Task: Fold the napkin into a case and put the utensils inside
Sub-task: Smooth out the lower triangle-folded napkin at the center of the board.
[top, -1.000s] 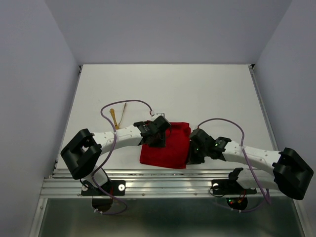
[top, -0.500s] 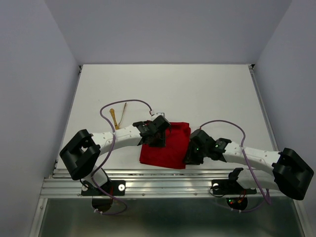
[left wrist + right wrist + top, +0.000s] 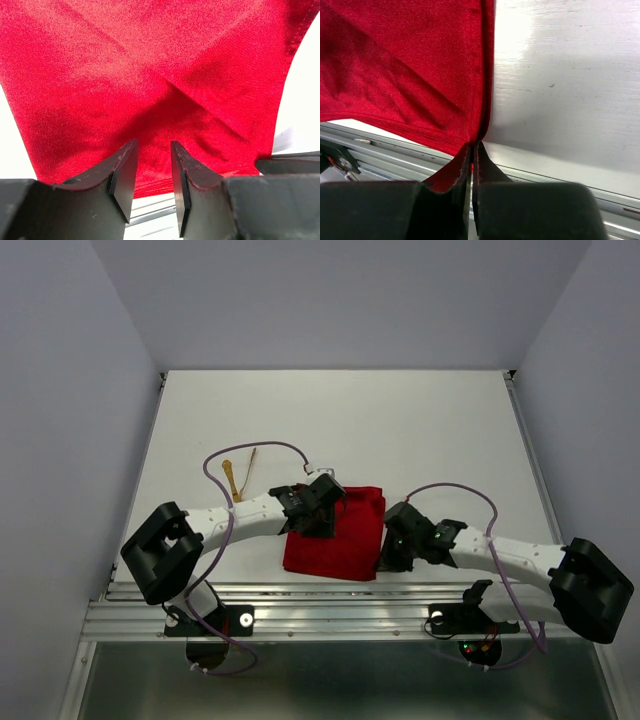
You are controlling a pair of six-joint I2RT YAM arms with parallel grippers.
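Near the middle of the table's near edge lies the napkin, a bright red cloth folded into a rough square with diagonal creases across its top. Its near hem runs just beside the metal rail that borders the surface. The right gripper sits at the napkin's near right corner with its jaws pressed together on the cloth's edge, a sliver of red caught between them. The left gripper hangs low over the napkin's far left part, its two dark fingers partway apart with nothing between them but the red cloth beneath. I cannot tell whether their tips touch it. Toward the left edge of the table, well apart from the napkin, lie the utensils, a gold piece and a paler, thinner one just beside it. The left arm's purple cable loops close around them, so that side is crowded. Both arms reach in from the near corners and hem the napkin on either side. The far half of the table is bare white, closed in by grey walls on three sides.
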